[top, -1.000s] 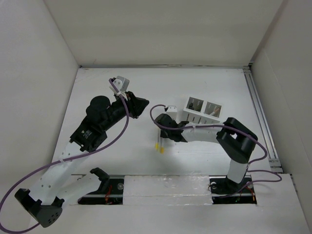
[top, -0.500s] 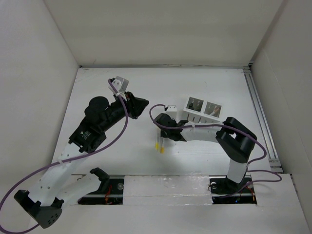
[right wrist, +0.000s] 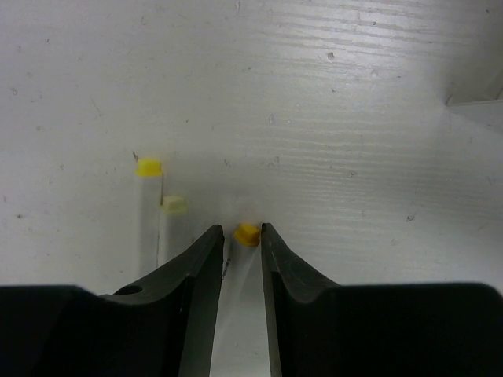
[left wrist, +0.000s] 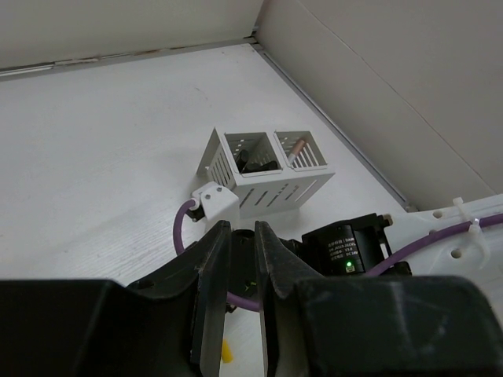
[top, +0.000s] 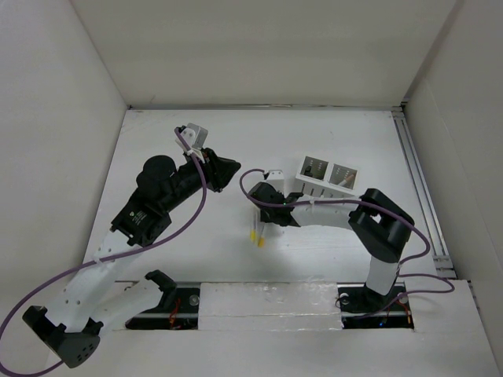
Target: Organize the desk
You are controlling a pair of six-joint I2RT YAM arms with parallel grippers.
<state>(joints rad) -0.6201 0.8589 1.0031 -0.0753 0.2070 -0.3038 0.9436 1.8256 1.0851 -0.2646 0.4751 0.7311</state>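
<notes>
White slotted holder box stands near the right gripper on the desk
Matte, flat and faintly grained, the desk spans the floor between white wall panels, a metal rail along its right edge; the right gripper's parted fingers straddle a translucent yellow-capped pen, two more pens lie alongside, and the left gripper hangs nearly closed, empty

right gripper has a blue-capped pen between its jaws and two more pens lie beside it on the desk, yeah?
Not quite. The cap of the pen between the right gripper's jaws is yellow, not blue, as the right wrist view shows. The rest holds: two more pens lie beside it on the desk.
</notes>
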